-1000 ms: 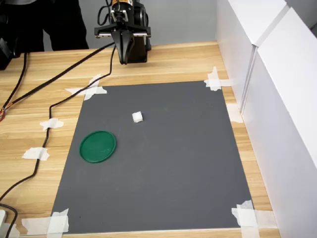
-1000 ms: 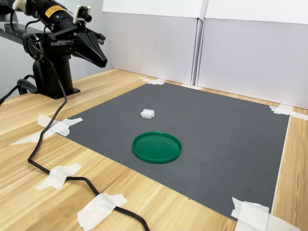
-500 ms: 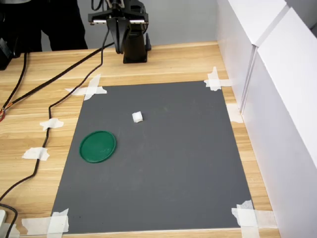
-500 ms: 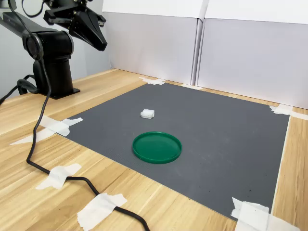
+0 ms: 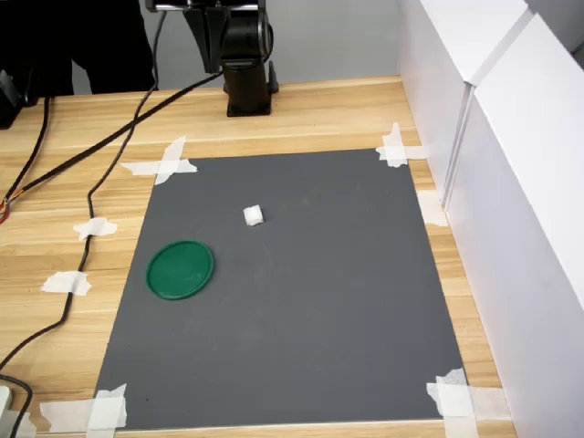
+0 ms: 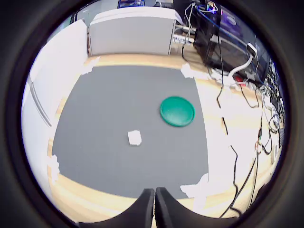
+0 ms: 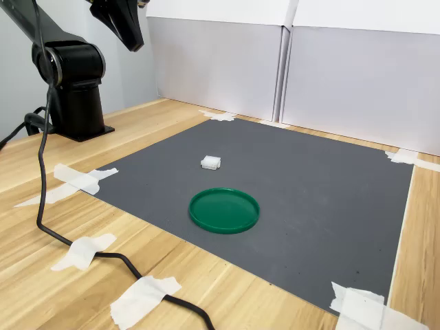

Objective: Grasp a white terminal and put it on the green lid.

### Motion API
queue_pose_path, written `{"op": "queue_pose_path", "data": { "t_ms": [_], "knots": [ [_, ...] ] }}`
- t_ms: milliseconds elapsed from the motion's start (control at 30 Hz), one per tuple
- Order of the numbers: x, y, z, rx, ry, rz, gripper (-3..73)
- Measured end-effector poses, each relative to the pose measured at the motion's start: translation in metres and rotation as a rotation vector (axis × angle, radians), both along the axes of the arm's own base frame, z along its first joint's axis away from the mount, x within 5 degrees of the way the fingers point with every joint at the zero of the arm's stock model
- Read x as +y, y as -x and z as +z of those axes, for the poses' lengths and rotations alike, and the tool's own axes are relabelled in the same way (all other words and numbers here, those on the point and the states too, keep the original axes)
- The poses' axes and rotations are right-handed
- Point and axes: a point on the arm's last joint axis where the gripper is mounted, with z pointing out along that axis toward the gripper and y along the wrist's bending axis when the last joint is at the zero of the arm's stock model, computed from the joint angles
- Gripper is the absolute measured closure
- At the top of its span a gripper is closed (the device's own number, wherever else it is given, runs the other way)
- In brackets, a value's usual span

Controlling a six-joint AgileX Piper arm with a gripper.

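Gray mat (image 5: 310, 301) holds white terminal (image 5: 254, 215) flat beside green lid (image 5: 181, 269).

My base (image 7: 69, 113) is a matte black column widening into a flat square foot; in the first exterior view it (image 5: 246, 78) reads as a plain dark post. Above it sits a rounded black joint housing (image 7: 71, 63) with a circular end cap edged by a thin pale ring. A black link runs from there toward the second exterior view's upper left. A thin black cable (image 7: 42, 165) hangs beside the column. My gripper (image 6: 155, 209) has two black fingers (image 7: 128, 26) tapering to narrow tips.
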Motion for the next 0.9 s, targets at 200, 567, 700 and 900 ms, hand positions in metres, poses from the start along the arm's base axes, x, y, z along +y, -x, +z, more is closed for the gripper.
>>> {"op": "queue_pose_path", "data": {
  "t_ms": [200, 567, 700, 900],
  "knots": [
    [0.0, -0.012, 0.009, 0.114, 0.01, 0.02, 70.6],
    [0.003, -0.063, -0.003, 0.345, 0.013, 0.129, 42.2],
    [0.004, -0.085, -0.008, 0.378, 0.002, 0.14, 20.8],
    [0.007, -0.112, -0.016, 0.37, -0.044, 0.139, 1.0]
  ]
}}
